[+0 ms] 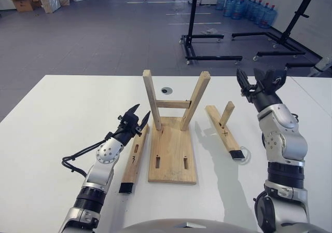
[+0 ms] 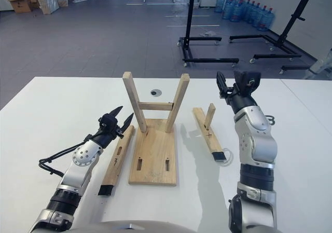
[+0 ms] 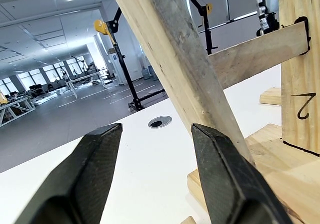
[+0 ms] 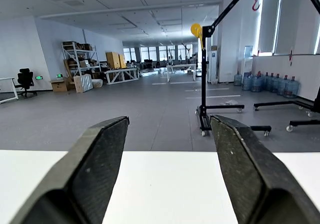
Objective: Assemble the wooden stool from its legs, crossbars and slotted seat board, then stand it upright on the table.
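seat board (image 1: 172, 151) pale wood | table (image 1: 52, 119) white | loose leg (image 1: 134, 163) black-tipped

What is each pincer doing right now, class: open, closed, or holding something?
Left pincer: open, holding nothing, close beside the upright leg.
Right pincer: open, holding nothing, raised above the table.

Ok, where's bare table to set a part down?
Free: the wide table stretch left of the left gripper. Crowded: between loose leg and seat board, and right of the board around the leg-and-crossbar piece.
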